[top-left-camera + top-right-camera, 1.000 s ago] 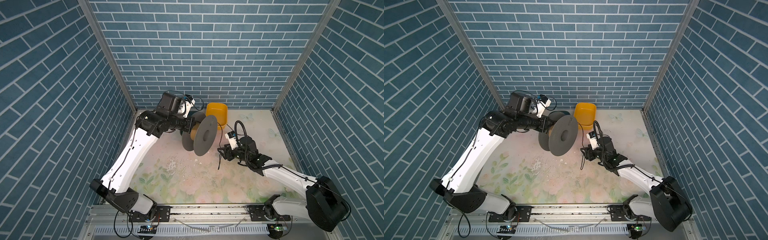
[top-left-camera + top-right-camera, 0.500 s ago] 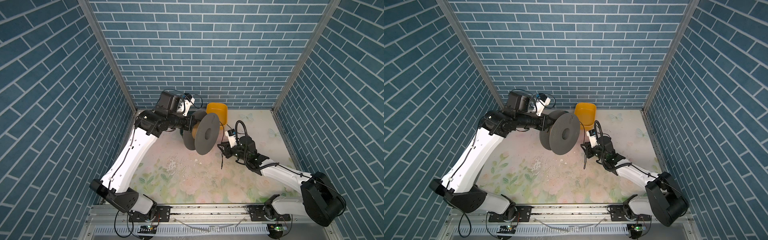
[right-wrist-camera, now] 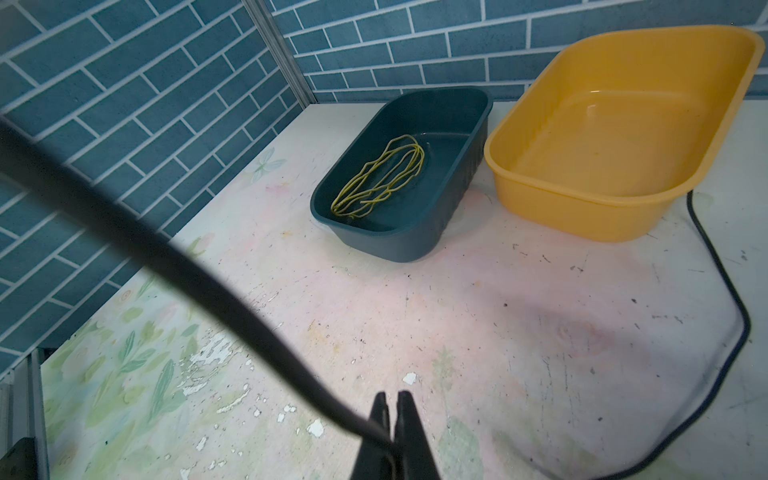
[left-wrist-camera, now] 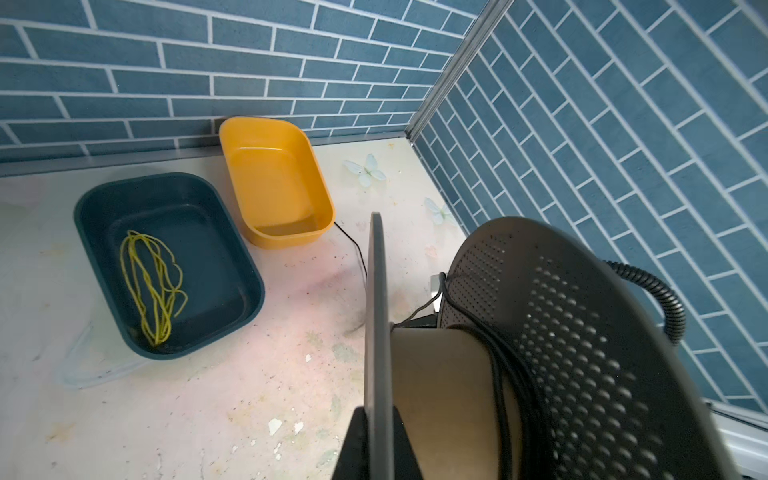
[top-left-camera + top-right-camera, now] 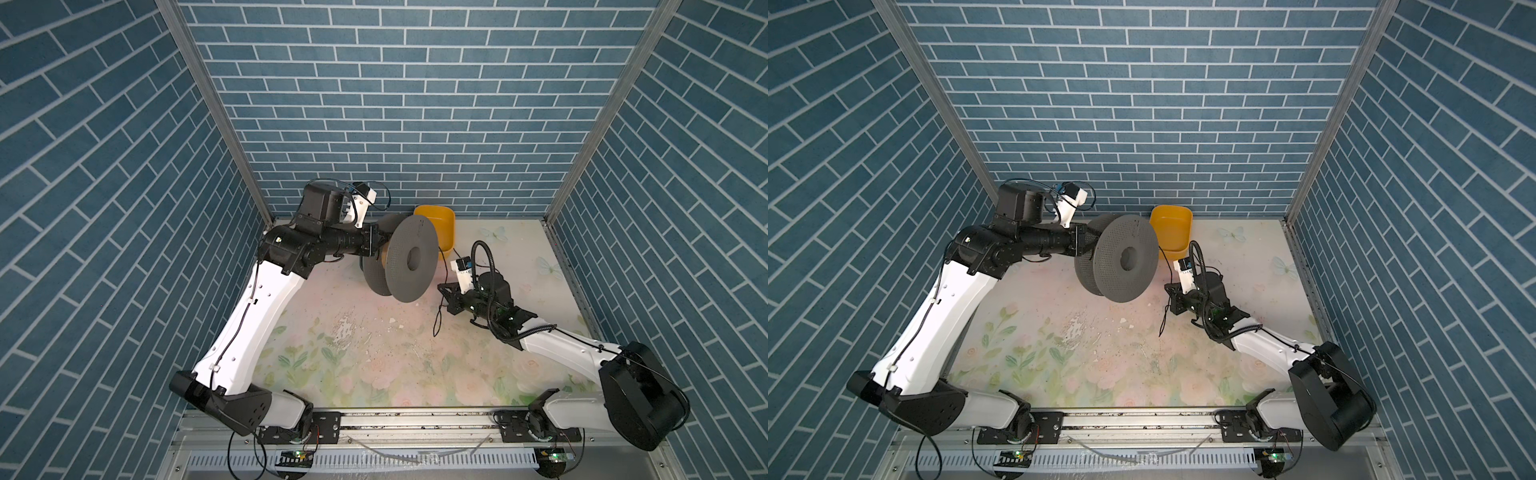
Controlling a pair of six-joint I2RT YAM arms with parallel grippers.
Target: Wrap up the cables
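Note:
My left gripper (image 4: 378,411) is shut on one flange of a dark grey perforated spool (image 5: 411,259) (image 5: 1125,262), held in the air above the back of the table. Black turns of the cables (image 4: 498,374) lie on its tan core. My right gripper (image 3: 392,399) (image 5: 446,291) is shut on the thin black cables (image 3: 208,282), just right of the spool. In both top views a free end (image 5: 436,324) (image 5: 1163,324) hangs below the jaws. Another stretch curves over the table (image 3: 739,324) toward the yellow bin.
An empty yellow bin (image 3: 582,216) (image 5: 440,220) stands against the back wall. Beside it a dark teal bin (image 4: 208,332) (image 3: 395,245) holds a bundle of yellow strands (image 4: 153,282). Brick walls close in the table on three sides.
My right gripper has closed on the black cable and moved a little toward the spool. The left arm has raised the spool slightly.

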